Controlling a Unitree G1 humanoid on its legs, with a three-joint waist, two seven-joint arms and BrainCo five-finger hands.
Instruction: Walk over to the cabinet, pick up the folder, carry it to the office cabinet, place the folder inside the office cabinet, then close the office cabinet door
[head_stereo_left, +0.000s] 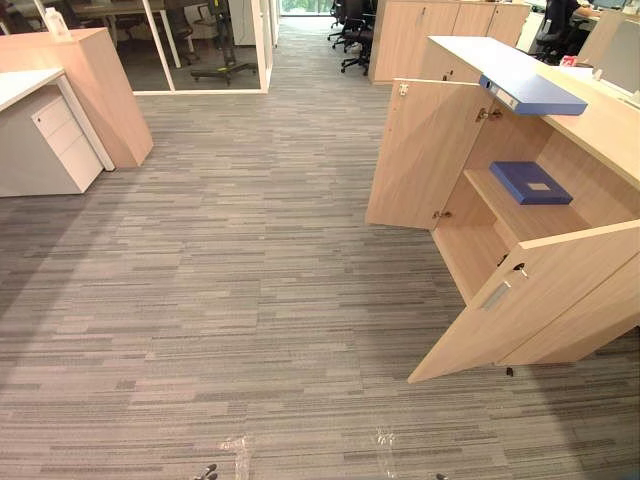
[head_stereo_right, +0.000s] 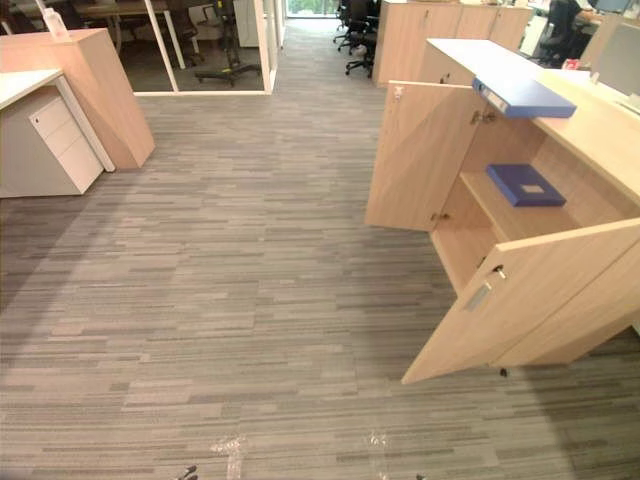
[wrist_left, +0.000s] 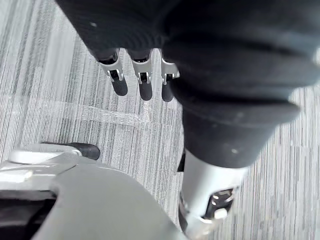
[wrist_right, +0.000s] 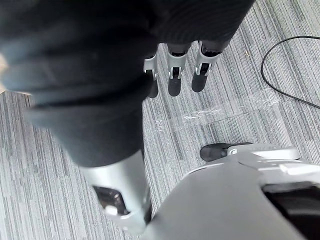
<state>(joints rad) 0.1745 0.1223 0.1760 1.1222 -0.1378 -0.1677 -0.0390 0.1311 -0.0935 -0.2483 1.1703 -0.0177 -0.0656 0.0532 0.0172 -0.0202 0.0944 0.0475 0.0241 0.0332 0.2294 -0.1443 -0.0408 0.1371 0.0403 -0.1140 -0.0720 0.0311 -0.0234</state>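
Two open doors (head_stereo_left: 420, 150) — wood-grain cabinet (head_stereo_left: 600, 125), flat blue folder (head_stereo_left: 533, 93) on top.

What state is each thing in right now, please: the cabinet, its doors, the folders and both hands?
office cabinet, open
far door, swung wide open
near door, swung wide open
upper folder, flat on the cabinet's top, one end past the edge
lower folder, flat on the inner shelf
drawer unit, drawers shut
left hand, open, empty
right hand, open, empty
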